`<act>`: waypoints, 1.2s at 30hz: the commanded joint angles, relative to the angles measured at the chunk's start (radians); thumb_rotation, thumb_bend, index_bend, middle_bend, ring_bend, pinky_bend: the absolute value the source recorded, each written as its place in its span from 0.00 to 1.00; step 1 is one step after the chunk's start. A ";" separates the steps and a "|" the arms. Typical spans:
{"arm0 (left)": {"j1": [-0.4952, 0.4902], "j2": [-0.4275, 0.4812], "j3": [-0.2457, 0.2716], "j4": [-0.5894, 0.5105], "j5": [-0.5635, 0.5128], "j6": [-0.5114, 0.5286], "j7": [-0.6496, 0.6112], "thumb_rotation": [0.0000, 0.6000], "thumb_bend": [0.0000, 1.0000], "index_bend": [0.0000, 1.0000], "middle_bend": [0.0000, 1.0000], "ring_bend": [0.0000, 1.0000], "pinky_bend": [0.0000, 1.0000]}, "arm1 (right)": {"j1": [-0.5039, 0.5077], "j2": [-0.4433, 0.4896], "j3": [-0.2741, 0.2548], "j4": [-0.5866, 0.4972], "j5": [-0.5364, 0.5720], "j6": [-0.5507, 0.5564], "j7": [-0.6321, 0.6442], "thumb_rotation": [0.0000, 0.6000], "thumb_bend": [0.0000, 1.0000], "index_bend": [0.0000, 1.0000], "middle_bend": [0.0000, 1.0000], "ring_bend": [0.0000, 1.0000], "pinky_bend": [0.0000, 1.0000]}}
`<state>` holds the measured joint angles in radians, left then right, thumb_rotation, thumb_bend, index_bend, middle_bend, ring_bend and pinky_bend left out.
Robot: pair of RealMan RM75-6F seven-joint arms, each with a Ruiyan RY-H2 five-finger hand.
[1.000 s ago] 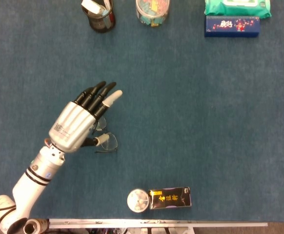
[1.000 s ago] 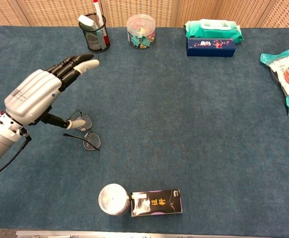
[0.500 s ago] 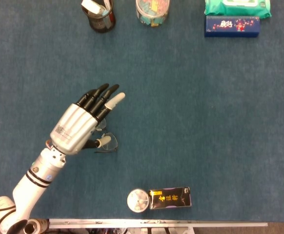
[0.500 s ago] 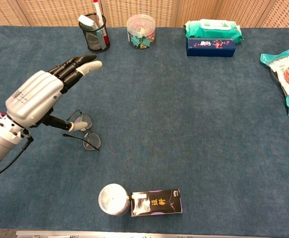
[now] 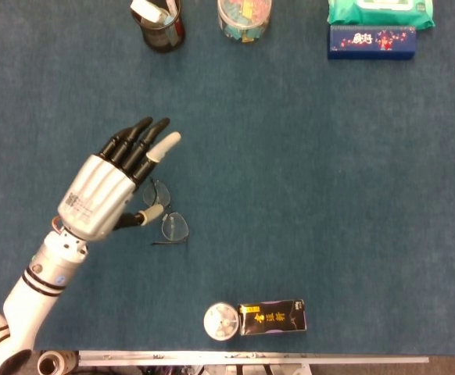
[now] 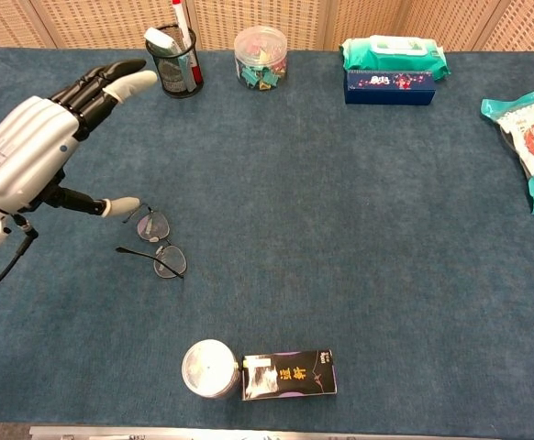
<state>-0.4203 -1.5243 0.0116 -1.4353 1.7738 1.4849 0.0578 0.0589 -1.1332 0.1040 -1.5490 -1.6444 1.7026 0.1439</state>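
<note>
Blue worktop (image 5: 313, 180) carries open glasses (image 5: 167, 219), long axis diagonal, beside thumb of left robot hand (image 5: 106, 191); hand spread wide, holding nothing. Chest view shows more of snack bag (image 6: 533, 147) than head view.

The head view looked almost straight down from high above the blue felt counter (image 5: 313, 172), so everything showed from its top. The chest view sat lower and nearer the front edge. It looked forward and down at a slant across the counter (image 6: 359, 211), as far as the woven tan wall (image 6: 276, 18) at the back.

Both views showed much the same stretch. They shared the thin wire-framed glasses (image 5: 167, 217) (image 6: 157, 243), the black mesh pen cup (image 5: 163, 25) (image 6: 179, 64), the dark blue flat box (image 5: 371, 42) (image 6: 389, 86) and the silver robot hand (image 5: 102, 197) (image 6: 24, 156) at the left.
</note>
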 commanded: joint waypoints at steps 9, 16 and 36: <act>-0.021 -0.021 -0.021 0.067 -0.056 -0.073 -0.025 1.00 0.08 0.00 0.00 0.01 0.17 | 0.003 0.000 0.004 0.002 0.011 -0.010 0.001 1.00 0.21 0.29 0.42 0.31 0.30; -0.034 -0.036 -0.024 0.067 -0.053 -0.086 -0.015 1.00 0.08 0.00 0.00 0.01 0.17 | 0.003 0.000 0.004 0.002 0.010 -0.010 0.003 1.00 0.21 0.29 0.42 0.31 0.30; -0.029 -0.069 -0.004 0.091 -0.056 -0.091 -0.036 1.00 0.08 0.00 0.00 0.01 0.17 | 0.000 0.003 0.006 0.001 0.011 -0.004 0.007 1.00 0.21 0.29 0.42 0.31 0.30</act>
<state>-0.4497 -1.5927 0.0067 -1.3451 1.7177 1.3937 0.0227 0.0592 -1.1303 0.1098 -1.5477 -1.6332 1.6988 0.1509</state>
